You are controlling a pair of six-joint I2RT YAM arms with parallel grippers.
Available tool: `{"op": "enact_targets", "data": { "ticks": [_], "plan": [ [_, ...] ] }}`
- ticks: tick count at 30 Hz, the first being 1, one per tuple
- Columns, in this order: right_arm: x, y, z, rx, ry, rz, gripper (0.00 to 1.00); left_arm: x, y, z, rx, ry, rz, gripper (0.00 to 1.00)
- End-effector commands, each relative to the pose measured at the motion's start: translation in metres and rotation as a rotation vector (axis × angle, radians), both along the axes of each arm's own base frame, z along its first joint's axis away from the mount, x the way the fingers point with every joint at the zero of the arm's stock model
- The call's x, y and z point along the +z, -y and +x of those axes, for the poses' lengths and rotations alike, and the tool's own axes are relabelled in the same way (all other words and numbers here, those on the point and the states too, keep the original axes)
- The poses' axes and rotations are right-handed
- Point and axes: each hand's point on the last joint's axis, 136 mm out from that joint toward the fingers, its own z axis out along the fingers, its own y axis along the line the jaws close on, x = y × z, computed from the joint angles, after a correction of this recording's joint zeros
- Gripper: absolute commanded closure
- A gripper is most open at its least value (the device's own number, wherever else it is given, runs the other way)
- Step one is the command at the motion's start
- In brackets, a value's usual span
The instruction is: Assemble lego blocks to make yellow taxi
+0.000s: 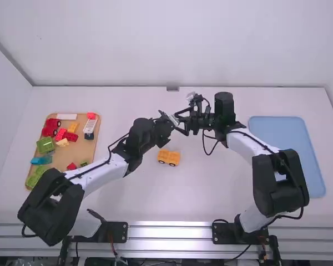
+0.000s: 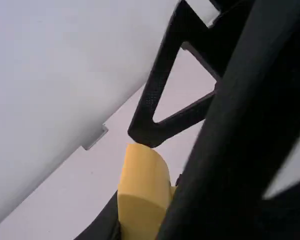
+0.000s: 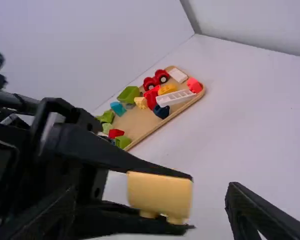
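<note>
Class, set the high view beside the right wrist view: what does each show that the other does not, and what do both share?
High view: the blue tray and the yellow wheeled piece.
Right wrist view: two knobs on the yellow block between the left jaws.
Both: the wooden tray holding the red wheeled piece.

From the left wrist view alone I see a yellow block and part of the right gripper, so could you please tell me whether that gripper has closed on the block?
Observer: No, in the right wrist view the right gripper is open, with space on each side of the yellow block.
Operator: Thank you. Is there a wheeled piece out on the table?
Observer: Yes, the high view shows an orange one standing between the arms.
</note>
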Motion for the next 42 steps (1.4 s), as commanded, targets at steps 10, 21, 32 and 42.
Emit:
{"op": "enact_targets", "data": {
  "ticks": [10,21,32,42],
  "plan": [
    [-0.007,-0.005,0.002,-0.052,0.037,-0.070,0.32,0.005,0.016,-0.005,-0.085,0.022,-0.039,0.98],
    [-0.012,-0.007,-0.003,-0.038,0.017,-0.085,0.71,0.006,0.016,-0.004,-0.081,0.034,-0.031,0.98],
    [-0.007,0.004,0.007,-0.061,0.054,-0.080,0.79,0.006,0.010,-0.001,-0.034,-0.034,-0.109,0.01],
    [0.024,0.020,0.003,0.116,0.335,-0.193,0.79,0.041,0.005,-0.043,-0.471,-0.255,-0.248,0.01]
  ]
}}
